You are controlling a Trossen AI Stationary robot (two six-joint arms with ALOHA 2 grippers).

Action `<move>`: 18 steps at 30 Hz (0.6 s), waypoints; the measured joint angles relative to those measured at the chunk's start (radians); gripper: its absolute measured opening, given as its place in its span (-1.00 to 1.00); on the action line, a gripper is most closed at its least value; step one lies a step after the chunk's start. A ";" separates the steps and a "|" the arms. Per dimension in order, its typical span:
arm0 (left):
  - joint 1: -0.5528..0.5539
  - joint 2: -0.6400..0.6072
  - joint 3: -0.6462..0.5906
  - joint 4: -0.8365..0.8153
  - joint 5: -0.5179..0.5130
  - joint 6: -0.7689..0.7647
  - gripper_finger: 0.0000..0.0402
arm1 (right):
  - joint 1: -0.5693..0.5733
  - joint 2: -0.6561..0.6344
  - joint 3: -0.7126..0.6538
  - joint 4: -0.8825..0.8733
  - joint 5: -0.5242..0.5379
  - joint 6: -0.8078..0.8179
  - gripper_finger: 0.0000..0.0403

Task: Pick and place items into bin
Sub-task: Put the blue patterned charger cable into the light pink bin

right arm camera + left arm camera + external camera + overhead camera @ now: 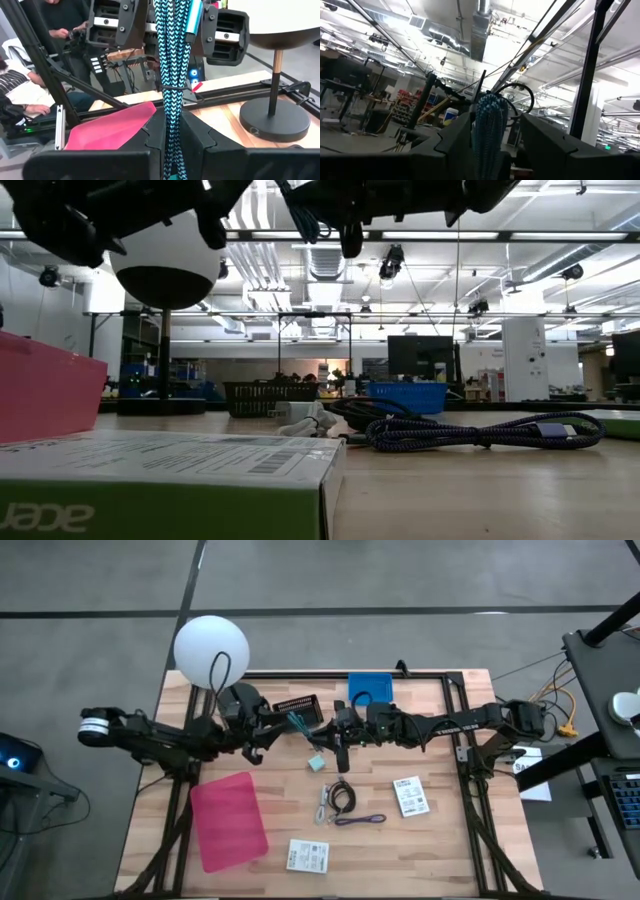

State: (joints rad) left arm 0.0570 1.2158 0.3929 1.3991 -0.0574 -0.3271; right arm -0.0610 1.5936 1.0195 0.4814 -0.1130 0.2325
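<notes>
Your left gripper (pixel 283 723) reaches for the teal cable (pixel 299 724) with its fingers part open above the table (pixel 440 840) — your right gripper (pixel 335 732), fingers nearly shut, pinches the same cable (pixel 170 75) from the other side, both near the black bin (pixel 295 704).

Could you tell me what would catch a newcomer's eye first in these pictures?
Above the table's middle, both arms meet at one teal braided cable: the left pincer, still part open, reaches for it and the right pincer grips it in mid-air. Next come the white globe lamp at the far left corner and the pink packet lying near the left front.
</notes>
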 joint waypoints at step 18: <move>0.000 0.080 0.075 -0.001 0.000 0.002 -0.20 | 0.000 0.000 0.000 -0.007 0.001 0.000 -0.86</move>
State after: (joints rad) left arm 0.0570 1.2960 0.4675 1.3977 -0.0570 -0.3252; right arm -0.0610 1.5936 1.0191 0.4747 -0.1120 0.2325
